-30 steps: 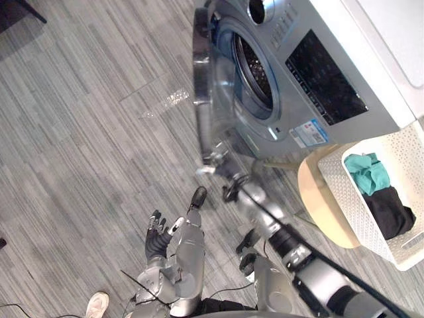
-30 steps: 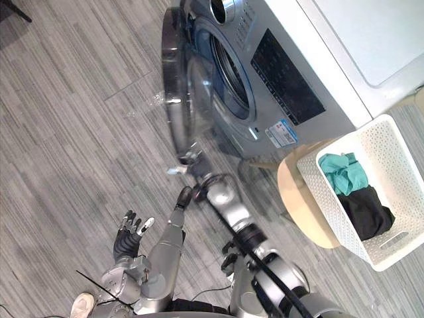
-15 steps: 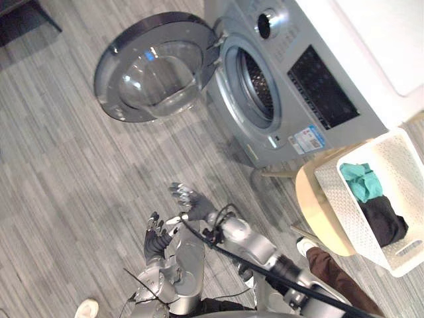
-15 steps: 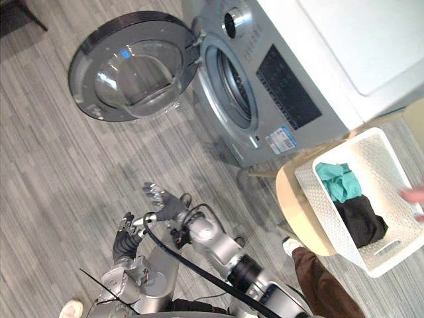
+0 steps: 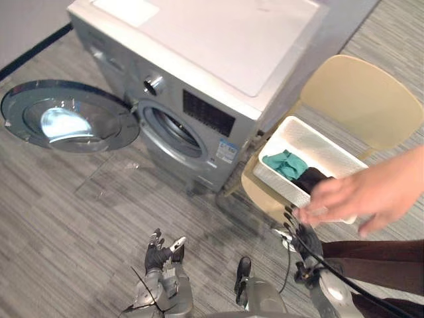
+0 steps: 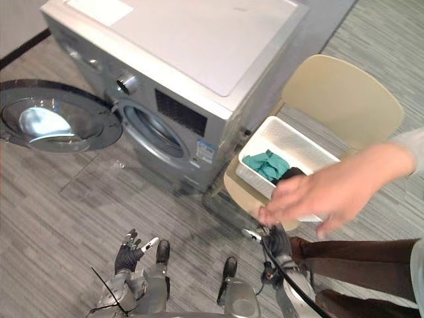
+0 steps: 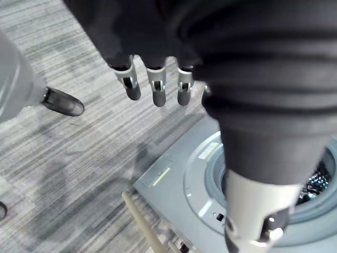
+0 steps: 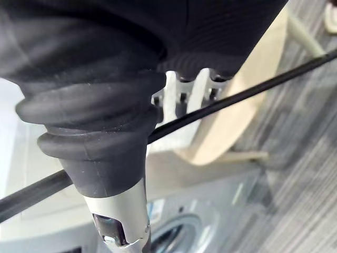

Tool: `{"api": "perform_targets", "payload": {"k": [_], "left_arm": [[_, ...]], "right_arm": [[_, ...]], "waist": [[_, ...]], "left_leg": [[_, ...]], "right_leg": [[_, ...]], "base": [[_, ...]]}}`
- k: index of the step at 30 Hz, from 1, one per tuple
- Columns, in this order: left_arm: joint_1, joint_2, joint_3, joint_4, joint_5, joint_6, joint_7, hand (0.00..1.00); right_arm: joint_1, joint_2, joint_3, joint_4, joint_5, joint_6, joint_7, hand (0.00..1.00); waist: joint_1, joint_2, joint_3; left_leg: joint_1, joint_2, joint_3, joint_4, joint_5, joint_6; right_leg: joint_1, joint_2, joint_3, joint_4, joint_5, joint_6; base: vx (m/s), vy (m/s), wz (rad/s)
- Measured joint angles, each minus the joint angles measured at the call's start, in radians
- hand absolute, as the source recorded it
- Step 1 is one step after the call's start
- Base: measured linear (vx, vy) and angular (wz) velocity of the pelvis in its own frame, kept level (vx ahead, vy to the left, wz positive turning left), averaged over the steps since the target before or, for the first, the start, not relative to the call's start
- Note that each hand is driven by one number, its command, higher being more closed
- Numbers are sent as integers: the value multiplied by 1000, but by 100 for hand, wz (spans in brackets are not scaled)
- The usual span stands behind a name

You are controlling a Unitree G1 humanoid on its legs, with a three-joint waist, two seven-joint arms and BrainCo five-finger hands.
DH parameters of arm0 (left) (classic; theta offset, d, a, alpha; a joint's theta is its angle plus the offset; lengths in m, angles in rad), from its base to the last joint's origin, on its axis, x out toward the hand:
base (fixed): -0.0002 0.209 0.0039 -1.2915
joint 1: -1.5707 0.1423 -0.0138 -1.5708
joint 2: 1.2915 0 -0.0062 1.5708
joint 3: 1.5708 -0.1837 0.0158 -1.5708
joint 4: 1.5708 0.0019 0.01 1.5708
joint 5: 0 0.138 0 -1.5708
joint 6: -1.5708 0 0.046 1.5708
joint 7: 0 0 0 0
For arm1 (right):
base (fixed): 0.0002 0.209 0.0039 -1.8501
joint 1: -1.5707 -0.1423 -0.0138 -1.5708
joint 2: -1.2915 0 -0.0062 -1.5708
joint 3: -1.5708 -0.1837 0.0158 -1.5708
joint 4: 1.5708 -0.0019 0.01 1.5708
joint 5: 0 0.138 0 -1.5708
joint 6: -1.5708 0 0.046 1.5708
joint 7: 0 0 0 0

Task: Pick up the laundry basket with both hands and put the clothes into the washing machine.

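The white laundry basket [image 5: 303, 136] stands on a beige chair [image 5: 361, 99] right of the washing machine [image 5: 218, 53]. A teal cloth [image 5: 286, 163] and a black cloth [image 5: 310, 179] lie in it. The machine's round door [image 5: 66, 116] is swung wide to the left, and its drum opening [image 5: 173, 129] is bare. My right hand [image 6: 278, 238] is open, just below the chair's front edge and apart from the basket. My left hand [image 5: 159, 250] hangs open over the floor in front of the machine, holding nothing. The left wrist view shows its fingers [image 7: 157, 89] above the grey floor.
A person's hand [image 5: 358, 195] reaches in from the right over the basket's near rim, just above my right hand. The person's leg in brown trousers [image 5: 384, 258] stands at the lower right. Grey plank floor [image 5: 66, 218] lies free before the machine.
The camera has swung, so the whole scene has shifted. My right hand has gone from the floor before the door to just below the chair. A person's hand has come over the basket.
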Motion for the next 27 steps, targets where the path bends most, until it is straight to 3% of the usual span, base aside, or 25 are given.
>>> {"api": "perform_targets", "payload": {"k": [3, 4, 9, 11, 15, 27], "left_arm": [[11, -3, 0, 6, 19, 2, -11, 0], [6, -10, 1, 31, 37, 5, -18, 0], [3, -12, 8, 41, 38, 8, -32, 0], [5, -21, 10, 42, 39, 8, -32, 0], [-3, -23, 10, 43, 41, 7, -32, 0], [-21, -46, 6, 78, 77, 7, -33, 0]], "right_arm": [[44, 45, -53, -6, 0, 2, 18, 0], [43, 111, -225, -21, 1, 2, -2, 0], [34, 155, -320, -26, 0, 1, -43, 0], [-2, 198, -444, -25, -6, 0, -98, 0], [-9, 207, -552, -24, -42, -3, -185, 0], [-1, 245, -565, -11, -38, -4, -234, 0]], "waist": [[-16, 10, -36], [-28, 32, -77], [-60, 42, -96], [-60, 51, -108], [-84, 69, -141], [-74, 115, -192]], "left_leg": [[21, 12, 37, -14, 0, -1], [75, 10, 91, -43, -1, -2], [83, 11, 104, -48, -5, -7], [116, 10, 146, -63, -12, -7], [151, 11, 183, -63, -26, -17], [187, 28, 221, -63, -37, -18]], "right_leg": [[2, 12, 31, -21, 15, -3], [17, 13, 82, -39, 24, 5], [17, 16, 96, -48, 26, 8], [17, 17, 133, -51, 28, 10], [30, 20, 167, -52, 31, 14], [50, 36, 186, -51, 30, 14]], "base": [[59, -4, -48], [94, 23, -61], [32, 8, -19], [23, 20, -44], [52, 9, -32], [-4, -6, -7]]}}
